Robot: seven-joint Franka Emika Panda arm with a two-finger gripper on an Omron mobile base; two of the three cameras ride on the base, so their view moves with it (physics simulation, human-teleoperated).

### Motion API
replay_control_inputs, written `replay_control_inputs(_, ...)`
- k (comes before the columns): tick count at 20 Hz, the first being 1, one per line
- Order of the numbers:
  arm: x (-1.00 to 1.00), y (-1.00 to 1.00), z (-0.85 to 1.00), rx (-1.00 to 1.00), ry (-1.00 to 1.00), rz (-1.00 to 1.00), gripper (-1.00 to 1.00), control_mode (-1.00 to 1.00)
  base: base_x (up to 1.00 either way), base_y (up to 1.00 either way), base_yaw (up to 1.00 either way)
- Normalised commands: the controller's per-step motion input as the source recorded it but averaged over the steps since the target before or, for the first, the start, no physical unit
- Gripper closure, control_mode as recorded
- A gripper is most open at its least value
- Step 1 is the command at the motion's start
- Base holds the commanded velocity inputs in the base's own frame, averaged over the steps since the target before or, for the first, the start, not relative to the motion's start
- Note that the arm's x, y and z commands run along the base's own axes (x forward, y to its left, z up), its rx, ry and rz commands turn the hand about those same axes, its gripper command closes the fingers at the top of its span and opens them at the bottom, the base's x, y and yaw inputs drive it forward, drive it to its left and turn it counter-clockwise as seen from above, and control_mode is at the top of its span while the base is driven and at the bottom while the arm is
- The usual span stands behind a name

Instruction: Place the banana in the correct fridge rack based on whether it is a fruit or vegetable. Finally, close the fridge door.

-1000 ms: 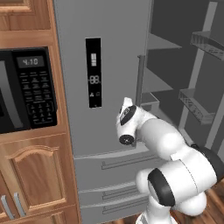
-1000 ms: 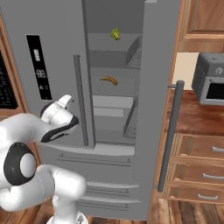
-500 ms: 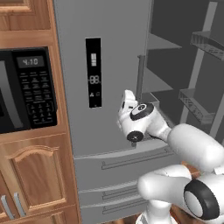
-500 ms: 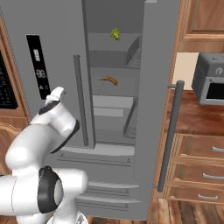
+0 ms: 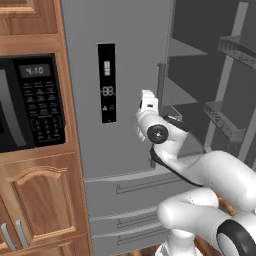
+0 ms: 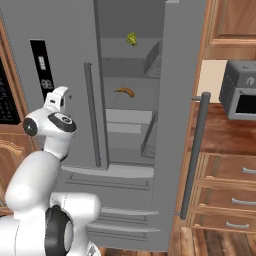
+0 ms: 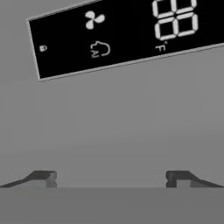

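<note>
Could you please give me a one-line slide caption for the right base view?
Banana lies on a middle shelf of the open fridge, below a green vegetable.

Grey fridge front with its black display panel, wooden cabinets and a black microwave left, toaster oven on the wooden counter right.

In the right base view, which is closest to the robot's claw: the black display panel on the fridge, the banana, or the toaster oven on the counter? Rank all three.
1. The black display panel, on the closed fridge door just left of the gripper.
2. The banana, on a shelf inside the open fridge, to the right.
3. The toaster oven, on the counter at far right.
</note>
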Motion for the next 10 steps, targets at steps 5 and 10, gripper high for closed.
replay_control_inputs(5, -0.21, -0.08, 0.84, 0.1, 0.23, -0.28, -1.0, -1.0, 0.0, 0.0, 0.0)
replay_control_inputs(10, -0.54, -0.28, 0.48, 0.1, 0.08, -0.11, -1.0, -1.0, 0.0, 0.0, 0.0)
